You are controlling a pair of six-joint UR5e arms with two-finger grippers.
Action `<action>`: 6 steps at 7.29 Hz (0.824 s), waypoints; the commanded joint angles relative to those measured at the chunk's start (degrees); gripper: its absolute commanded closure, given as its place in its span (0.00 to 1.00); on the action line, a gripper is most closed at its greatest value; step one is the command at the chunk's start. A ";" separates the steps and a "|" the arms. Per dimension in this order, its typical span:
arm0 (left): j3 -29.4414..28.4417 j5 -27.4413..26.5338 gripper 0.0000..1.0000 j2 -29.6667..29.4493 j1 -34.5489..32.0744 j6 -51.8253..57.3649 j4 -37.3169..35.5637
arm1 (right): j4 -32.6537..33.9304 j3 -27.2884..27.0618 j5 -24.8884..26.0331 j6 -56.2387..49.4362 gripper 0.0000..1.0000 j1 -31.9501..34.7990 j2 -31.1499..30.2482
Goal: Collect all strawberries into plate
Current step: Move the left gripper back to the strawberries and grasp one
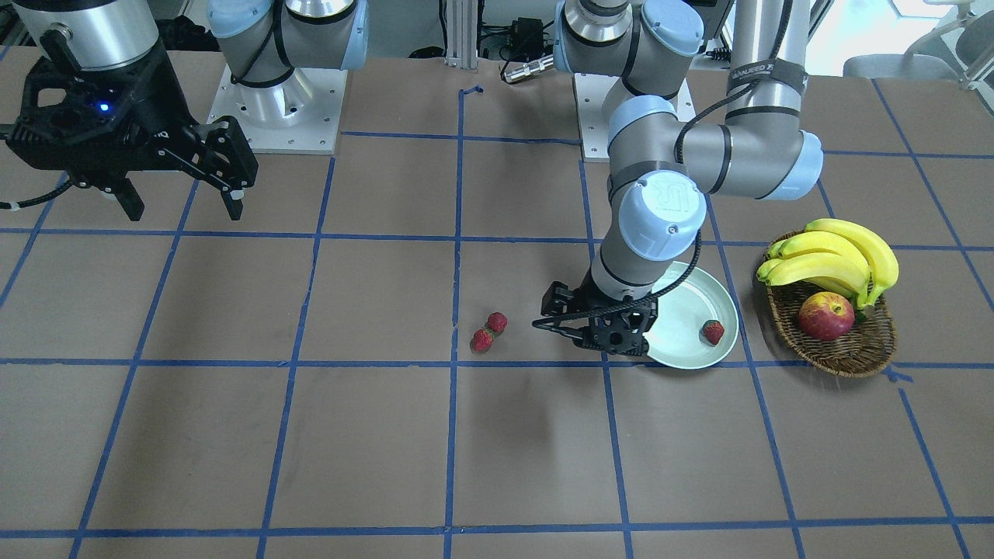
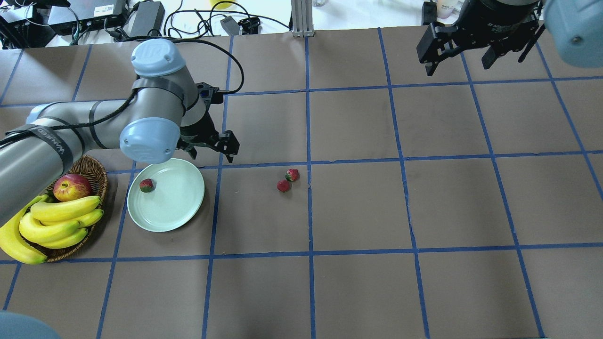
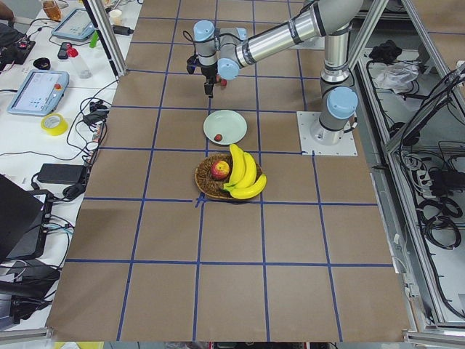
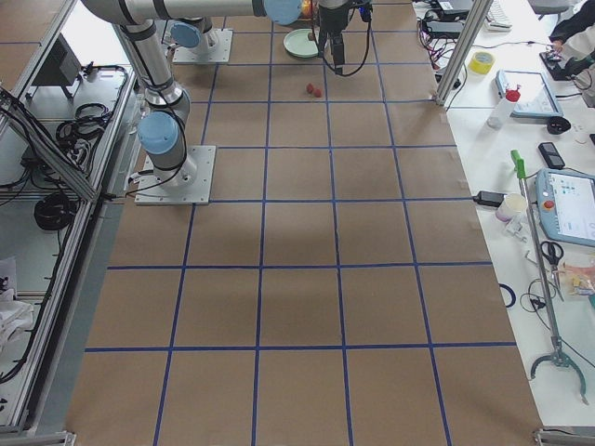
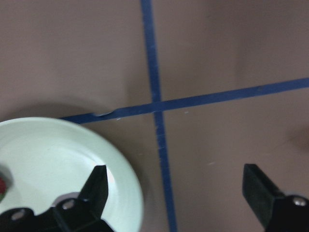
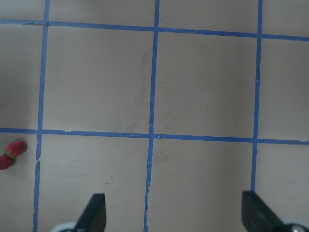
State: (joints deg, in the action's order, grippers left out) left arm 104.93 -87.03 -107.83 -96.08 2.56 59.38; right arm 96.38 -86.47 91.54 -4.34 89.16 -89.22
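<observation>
The pale mint plate (image 2: pixel 169 207) lies left of the table's middle, with one strawberry (image 2: pixel 146 185) in it near its rim. Two more strawberries (image 2: pixel 292 175) (image 2: pixel 283 186) lie touching each other on the table to the plate's right. In the front view they (image 1: pixel 497 321) are left of the plate (image 1: pixel 683 310). My left gripper (image 2: pixel 212 147) hangs open and empty over the plate's far right rim; its wrist view shows the plate (image 5: pixel 48 154) under one finger (image 5: pixel 96 186). My right gripper (image 2: pixel 459 63) is open and empty, high at the far right; its wrist view shows the two berries (image 6: pixel 14 149).
A brown wicker basket (image 2: pixel 94 169) holding bananas (image 2: pixel 56 219) and a red apple (image 2: pixel 71 187) stands just left of the plate. Blue tape lines grid the brown table. Cables and devices lie beyond the far edge.
</observation>
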 commanded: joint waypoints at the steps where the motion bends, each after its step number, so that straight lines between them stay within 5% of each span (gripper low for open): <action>1: 0.27 3.27 0.00 -0.98 -5.42 -3.36 -2.42 | 0.12 -0.01 0.04 0.04 0.00 -0.04 0.01; 6: 5.10 4.94 0.02 -6.16 -9.13 -2.74 -13.41 | 1.08 -0.01 -0.40 0.21 0.00 -0.04 0.37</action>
State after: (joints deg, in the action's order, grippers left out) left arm 108.96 -82.34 -112.69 -105.04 -0.50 47.39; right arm 97.02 -86.48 91.11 -3.93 89.18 -88.96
